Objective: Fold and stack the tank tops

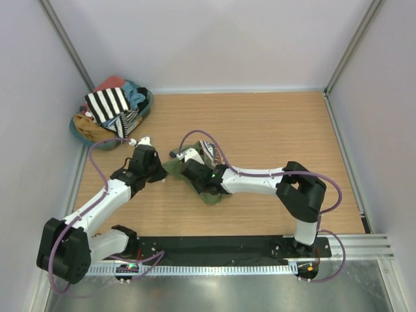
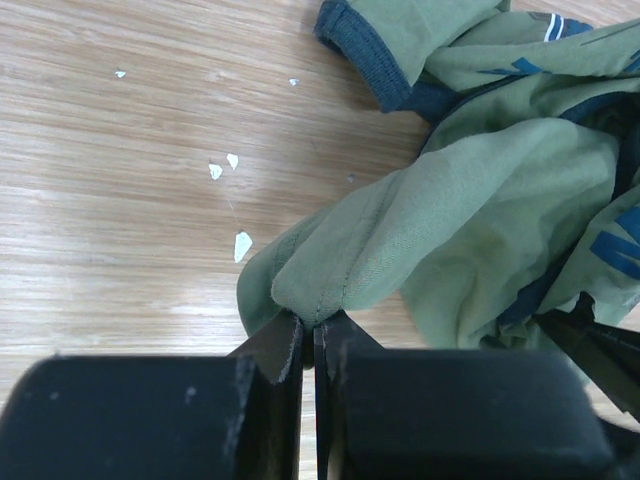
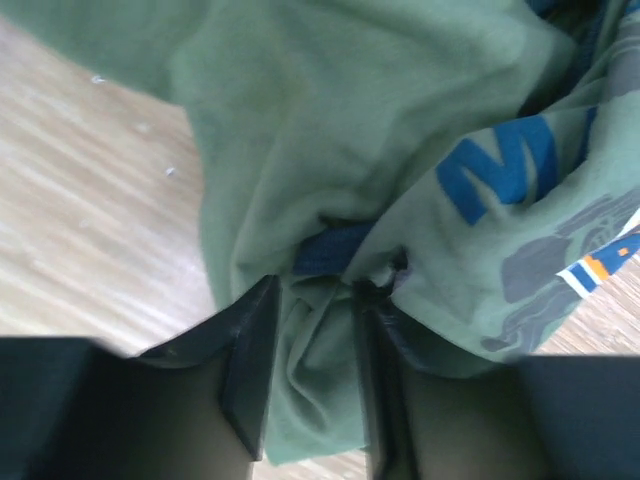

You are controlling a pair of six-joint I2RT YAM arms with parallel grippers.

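Nothing is folded yet. The green top lies crumpled at centre; the left gripper pinches its edge, the right gripper is closing on a bunch. The striped top lies at 10 o'clock, in the basket.

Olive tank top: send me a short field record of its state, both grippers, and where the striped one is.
olive tank top: crumpled on the table, not folded
left gripper: shut, pinching a fold of it
right gripper: closing on bunched cloth near the blue print
striped tank top: on the clothes pile in the basket, no gripper on it
stack: not started
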